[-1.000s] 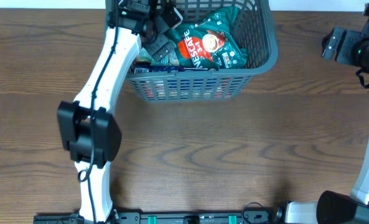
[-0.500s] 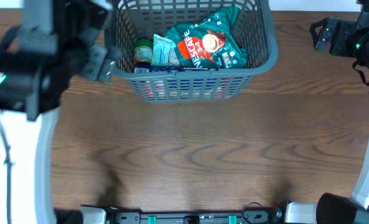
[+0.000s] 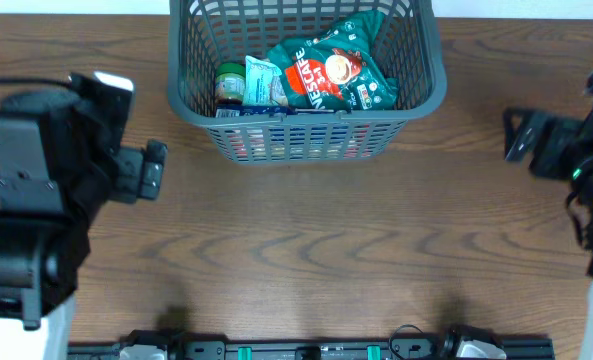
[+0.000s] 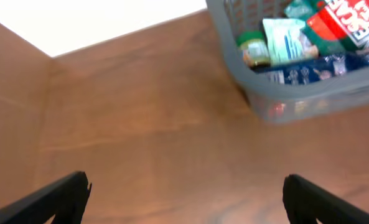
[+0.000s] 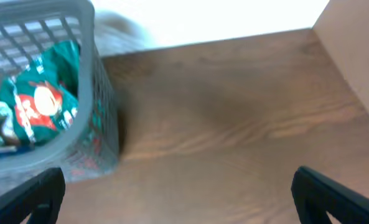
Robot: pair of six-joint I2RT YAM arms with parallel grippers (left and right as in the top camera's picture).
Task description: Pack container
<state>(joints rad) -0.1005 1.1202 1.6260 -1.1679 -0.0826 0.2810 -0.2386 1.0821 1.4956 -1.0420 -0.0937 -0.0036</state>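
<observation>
The dark grey lattice container [image 3: 431, 70] stands at the table's far middle. It holds a green and red Nescafe bag [image 3: 331, 72], a pale blue pouch [image 3: 261, 80] and a green-lidded jar [image 3: 229, 82]. It also shows in the left wrist view [image 4: 284, 99] and the right wrist view [image 5: 100, 124]. My left gripper [image 3: 148, 172] is open and empty, left of the container over bare table [image 4: 184, 196]. My right gripper [image 3: 521, 140] is open and empty, right of the container [image 5: 178, 193].
The wooden table [image 3: 306, 250] runs wide in front of the container. A white surface lies beyond the table's far edge [image 4: 109, 25]. A rail with green clamps [image 3: 306, 350] runs along the near edge.
My left gripper has pulled out of the container and swung left and toward the front. My right arm has moved toward the front. The container's contents stay put.
</observation>
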